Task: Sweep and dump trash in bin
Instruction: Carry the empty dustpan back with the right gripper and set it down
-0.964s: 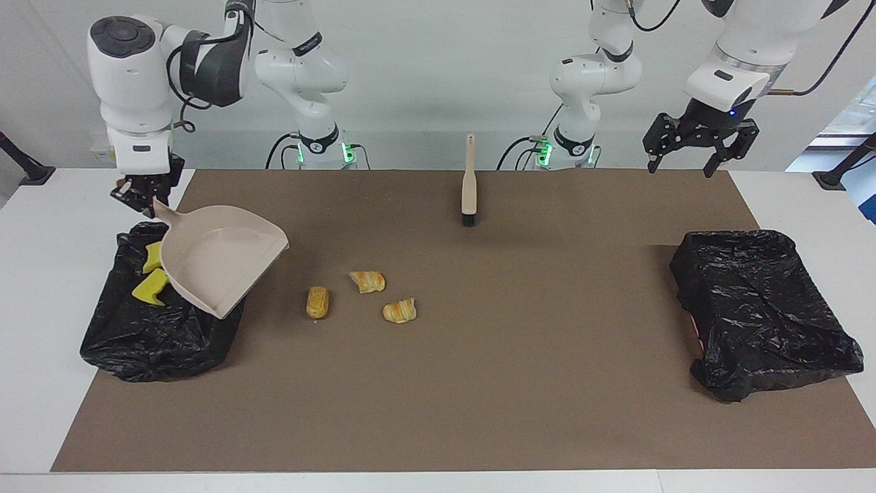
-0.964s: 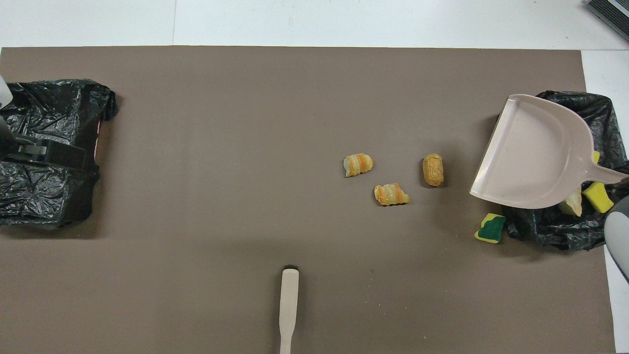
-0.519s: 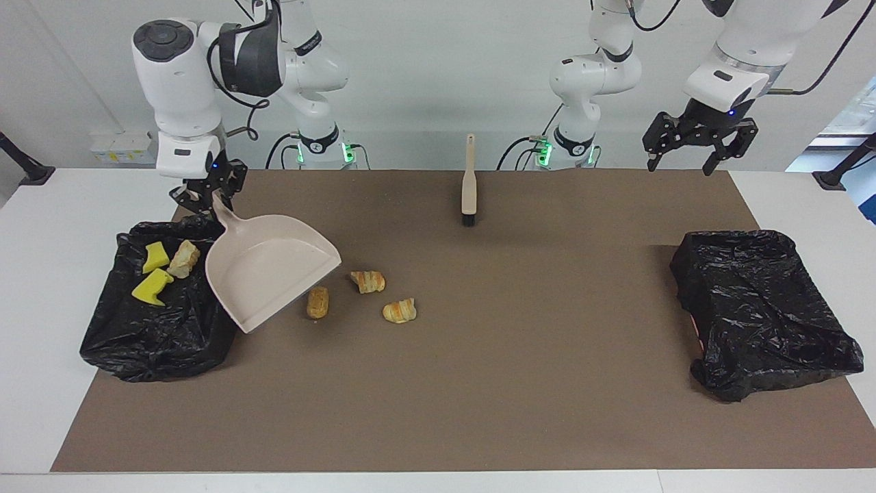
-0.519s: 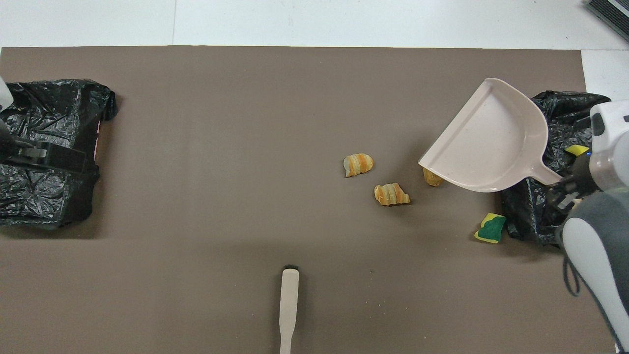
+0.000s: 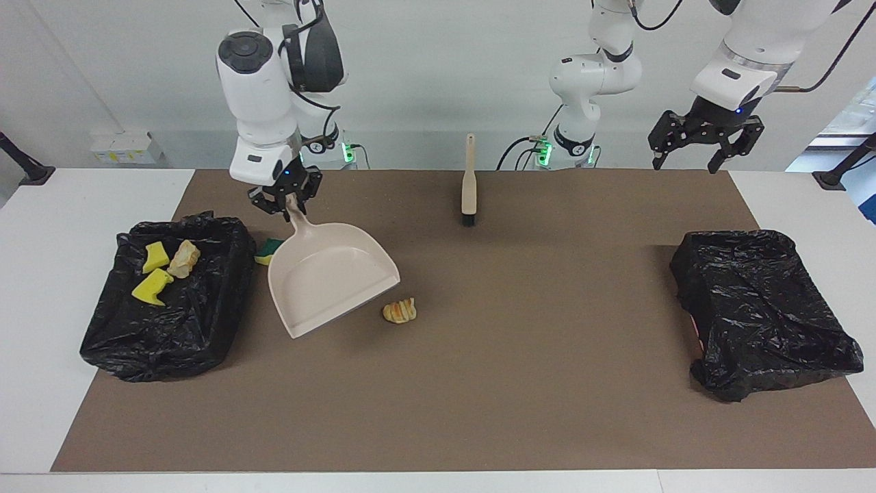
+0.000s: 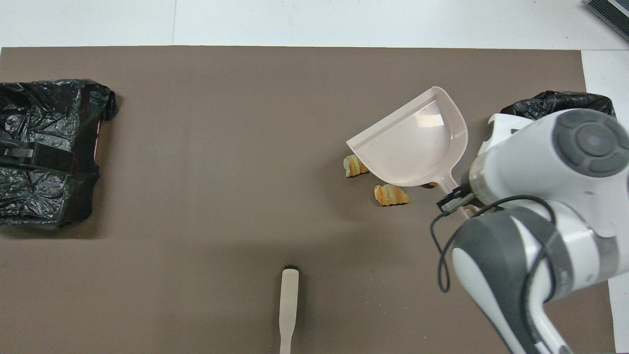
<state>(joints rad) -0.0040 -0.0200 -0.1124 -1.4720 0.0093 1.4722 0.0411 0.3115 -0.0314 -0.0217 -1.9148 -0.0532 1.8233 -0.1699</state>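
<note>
I have the brown mat (image 5: 479, 383) spread over the white table (image 5: 61, 287), with a black-bagged bin at each end. The bin (image 5: 164, 301) at the right arm's end holds two yellow sponge pieces (image 5: 152, 287) and one bread lump (image 5: 183, 258). The other bin (image 5: 759, 308), at the left arm's end, shows only crumpled black plastic.

My right arm (image 5: 263, 89) reaches over the mat, and its gripper (image 5: 287, 195) is clamped tight on the handle of the beige dustpan (image 5: 328, 277). The pan hangs in the air, tilted, its open edge turned away from the robots, over the spot beside the first bin. From above, the pan (image 6: 417, 142) covers part of the loose trash.

My left arm waits; its gripper (image 5: 705, 133) hangs with its fingers spread wide and nothing between them, above the mat's edge at its own end of the table.

The beige brush (image 5: 468, 185) lies untouched on the mat near the robots, midway between the arms, bristles pointing away from them.

On the mat, one croissant-like lump (image 5: 400, 311) lies in plain sight just beside the pan. From overhead I see another lump (image 6: 354, 166) half hidden by the pan's edge. A green-and-yellow sponge scrap (image 5: 268, 250) peeks out between the pan and the first bin.
</note>
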